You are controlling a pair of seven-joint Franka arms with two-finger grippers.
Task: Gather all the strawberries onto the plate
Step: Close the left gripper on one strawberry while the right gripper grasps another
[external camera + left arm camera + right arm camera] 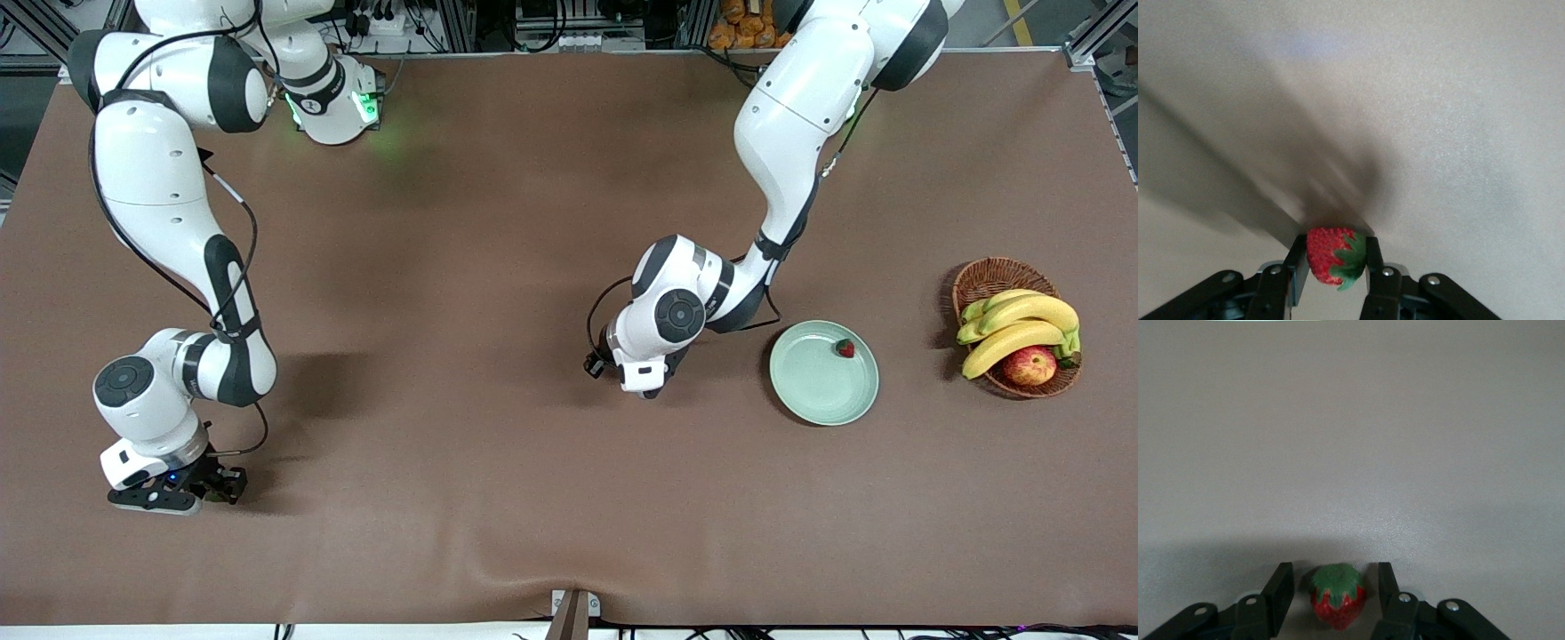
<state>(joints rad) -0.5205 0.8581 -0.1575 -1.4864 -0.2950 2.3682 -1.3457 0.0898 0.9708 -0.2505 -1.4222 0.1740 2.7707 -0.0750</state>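
One strawberry [845, 348] lies in the plate [811, 391], close to the rim on the side toward the basket [985, 277] and the robot bases.

A second strawberry [1333, 256] is in the left gripper [1335, 257]. In the left wrist view I see both fingers pressed against the berry's sides, its green cap turned toward one finger [1374, 261]; the gripper is clenched on it. In the front view the left gripper [647, 384] is low at the table's middle, beside the plate on the side toward the right arm's end; the berry itself is hidden under the wrist there.

The third strawberry [1336, 596] sits between the right gripper's fingers [1278, 595], cap facing the camera. I see narrow gaps on both sides of it, so I log the right gripper [1333, 590] as straddling the berry with fingers not yet touching it; no grasp confirmed. In the front view the right gripper [197, 491] is down at the table [462, 267] near the right arm's end, closer to the front camera than the plate, well apart from it.

The basket, toward the left arm's end, holds bananas [1013, 324] and an apple [1029, 365]. It stands near the plate, not touching.
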